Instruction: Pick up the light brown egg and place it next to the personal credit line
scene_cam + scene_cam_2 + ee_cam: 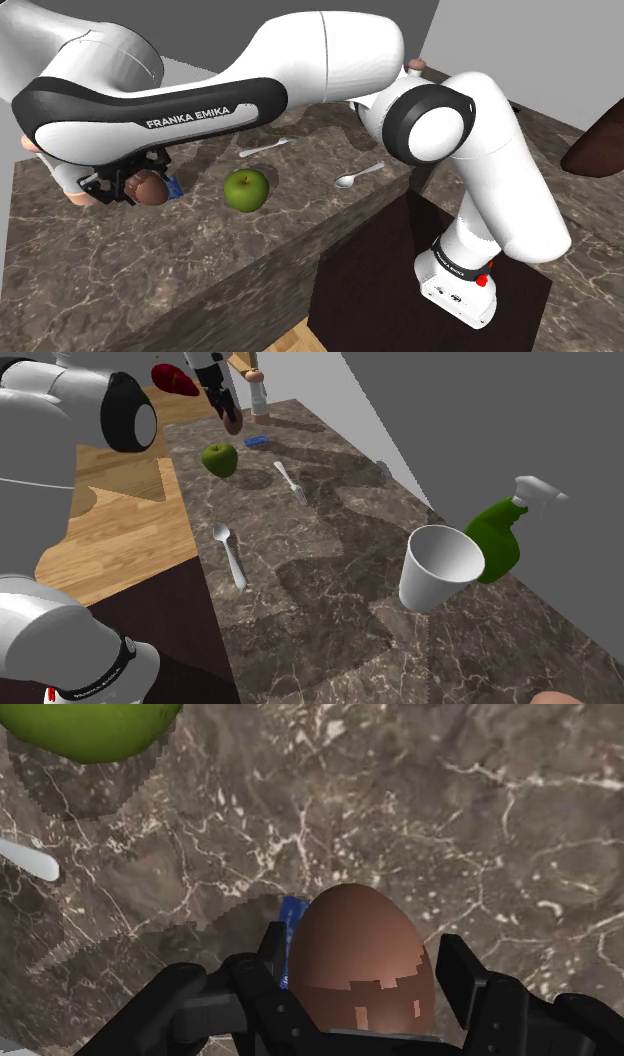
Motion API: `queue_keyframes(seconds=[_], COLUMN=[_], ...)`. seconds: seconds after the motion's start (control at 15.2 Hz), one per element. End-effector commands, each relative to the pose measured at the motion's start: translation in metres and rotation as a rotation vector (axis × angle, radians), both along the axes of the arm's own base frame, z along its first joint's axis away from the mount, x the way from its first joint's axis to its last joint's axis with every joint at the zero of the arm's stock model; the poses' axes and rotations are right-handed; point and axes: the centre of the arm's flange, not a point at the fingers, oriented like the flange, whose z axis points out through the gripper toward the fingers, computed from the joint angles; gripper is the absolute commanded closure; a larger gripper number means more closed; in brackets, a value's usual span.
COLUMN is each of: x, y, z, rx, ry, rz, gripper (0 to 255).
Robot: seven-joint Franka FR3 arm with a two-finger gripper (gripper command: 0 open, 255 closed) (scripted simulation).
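Placement looks to be the step in hand. The end effector point(362, 1004) is clenched around the brown egg point(360, 944), with both black fingers point(475, 994) pressed to its flanks, and it hangs clear of the dark marbled table point(500, 824). Just below the end effector, partly hidden behind the egg, lies a small blue card point(291, 916), which I take to be the personal credit line. In the shoulder view the card sits right beside the held egg. The green apple point(90, 724) rests farther out to one side of the end effector, well apart from the card, with a white fork point(25, 859) near it.

To do this well, the end effector should probably shift a little sideways first. That way the egg comes down on bare table just beside the card, not on top of it. The descent should be slow and straight until the egg's underside meets the stone. An egg rolls readily, so letting go from any height would likely send it wandering toward the apple or off its mark. The fingers should part only at contact, gently, and then lift straight up without brushing the shell. I cannot tell exactly how high the egg hangs.
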Motion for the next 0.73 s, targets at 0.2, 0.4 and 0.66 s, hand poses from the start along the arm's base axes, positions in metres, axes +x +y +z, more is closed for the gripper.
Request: queue_keyframes(seconds=[0.2, 0.4, 0.66], x=[0.000, 0.000, 0.000], y=[0.001, 0.001, 0.001], z=[-0.027, -0.044, -0.044], rx=[0.001, 0.001, 0.001], ry=[-0.001, -0.001, -0.001], rz=[0.000, 0.000, 0.000], gripper=[255, 255, 255])
